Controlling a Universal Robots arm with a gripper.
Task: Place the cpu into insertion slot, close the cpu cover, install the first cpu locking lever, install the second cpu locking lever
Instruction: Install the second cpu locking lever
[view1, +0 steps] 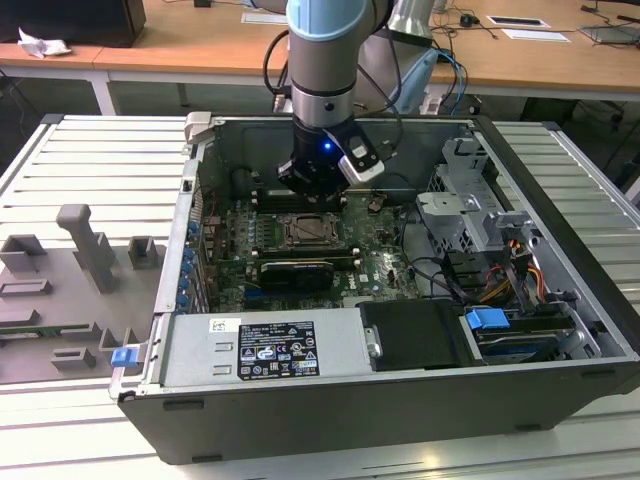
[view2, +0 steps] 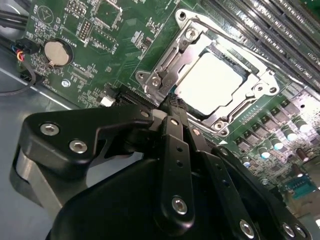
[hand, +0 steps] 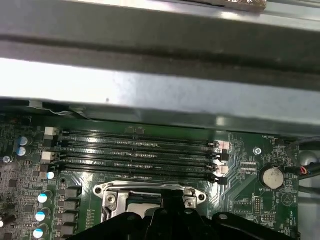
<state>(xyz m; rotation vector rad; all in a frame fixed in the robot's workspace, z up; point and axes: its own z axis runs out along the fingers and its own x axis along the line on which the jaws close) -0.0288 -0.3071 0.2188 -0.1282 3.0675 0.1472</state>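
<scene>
Wooden desks stand behind an open computer case (view1: 560, 300) whose power supply bears a white label (view1: 275, 350), its print unread. Inside, the gripper (view2: 172, 107) hangs just above the insertion slot (view2: 165, 75); its fingers look closed together, gripping nothing. Seated there, the cpu (view2: 212, 82) lies framed by the lowered cpu cover (view2: 197, 40).

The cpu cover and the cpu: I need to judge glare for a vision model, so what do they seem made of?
The cpu cover looks like bare stamped metal with a bright silvery finish; its edges catch sharp highlights. The cpu, seated inside the frame, seems to have a smooth pale metal top, though strong reflected light washes out its colour.
</scene>
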